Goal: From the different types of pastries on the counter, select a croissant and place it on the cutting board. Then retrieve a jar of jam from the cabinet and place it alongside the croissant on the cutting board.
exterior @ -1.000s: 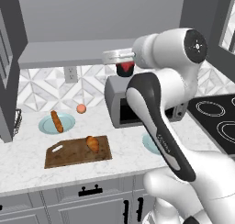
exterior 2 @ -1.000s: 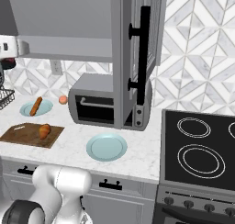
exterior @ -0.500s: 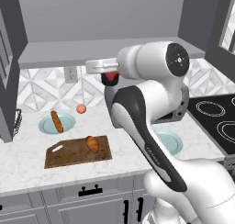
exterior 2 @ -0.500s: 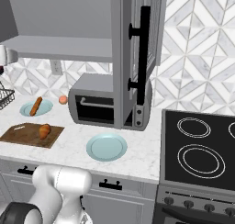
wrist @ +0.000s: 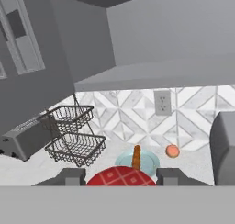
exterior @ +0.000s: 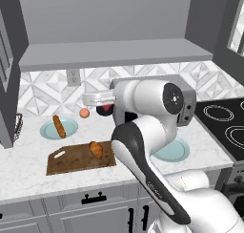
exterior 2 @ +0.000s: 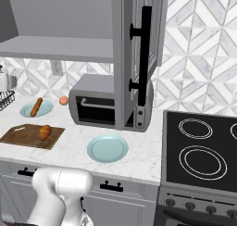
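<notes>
While the arm reaches leftward above the counter (exterior: pixel 28 165), the gripper (exterior: pixel 106 102) hangs in the air with its jaws narrowed onto the jar of jam (exterior: pixel 105 109); in the hand view the jar's red checked lid (wrist: pixel 120 177) sits between the two dark finger tips (wrist: pixel 69 177), which press on either side of it.

Landmark: cutting board (exterior: pixel 71 161), dark brown, flat on the counter, handle cutout at its left end.
- Croissant (exterior: pixel 96 149): lying on the board, toward its right end.
- Jar of jam: held clear of the counter, above and in front of the board, touching nothing but the fingers.
- Long thin pastry (exterior: pixel 58 126): on a round teal plate (exterior: pixel 47 131), behind the board's left half.
- Small orange ball (exterior: pixel 84 113): on the counter behind the board, right of that plate.
- Second teal plate (exterior 2: pixel 107 148): well right of the board, in front of the toaster oven (exterior 2: pixel 95 104).
- Cabinet (exterior: pixel 114 53): grey open shelf on the wall above the board.
- Wire basket rack (wrist: pixel 72 135): far left of the board.
</notes>
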Tool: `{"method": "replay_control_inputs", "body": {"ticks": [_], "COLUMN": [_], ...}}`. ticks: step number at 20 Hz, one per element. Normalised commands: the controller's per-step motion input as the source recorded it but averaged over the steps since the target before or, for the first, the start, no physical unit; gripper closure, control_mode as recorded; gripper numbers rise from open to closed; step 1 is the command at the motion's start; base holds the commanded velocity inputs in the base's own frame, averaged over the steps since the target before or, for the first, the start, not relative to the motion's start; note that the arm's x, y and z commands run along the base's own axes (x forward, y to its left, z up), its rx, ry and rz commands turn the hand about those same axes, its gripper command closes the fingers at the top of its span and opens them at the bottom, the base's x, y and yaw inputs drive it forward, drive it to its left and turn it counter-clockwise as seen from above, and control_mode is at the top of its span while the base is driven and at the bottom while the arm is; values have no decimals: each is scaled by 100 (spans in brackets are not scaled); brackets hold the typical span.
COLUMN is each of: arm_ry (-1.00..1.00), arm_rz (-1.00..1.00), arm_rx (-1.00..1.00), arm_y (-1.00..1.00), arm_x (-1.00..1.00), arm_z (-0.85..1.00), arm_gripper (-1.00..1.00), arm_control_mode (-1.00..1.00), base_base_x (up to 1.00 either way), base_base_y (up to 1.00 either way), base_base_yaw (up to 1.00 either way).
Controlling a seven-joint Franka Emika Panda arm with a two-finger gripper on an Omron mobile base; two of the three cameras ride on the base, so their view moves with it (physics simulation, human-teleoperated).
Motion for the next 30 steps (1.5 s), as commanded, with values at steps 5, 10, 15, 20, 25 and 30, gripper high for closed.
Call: {"method": "replay_control_inputs", "body": {"ticks": [5, 10, 15, 20, 25, 30], "arm_ry": [0, 1, 3, 5, 2, 0], "arm_rz": [11, 7, 14, 7, 7, 5], "arm_rx": [0, -1, -1, -8, -9, -4], "arm_y": [11, 1, 32, 37, 41, 26], "arm_x": [19, 44, 46, 42, 22, 22], "arm_z": [-71, -33, -42, -65, -45, -50], "arm_gripper": [100, 100, 100, 100, 100, 100], "arm_control_mode": [-100, -100, -100, -100, -100, -100], "base_base_x": [0, 0, 0, 0, 0, 0], "base_base_y": [0, 0, 0, 0, 0, 0], "base_base_yaw": [0, 0, 0, 0, 0, 0]}}
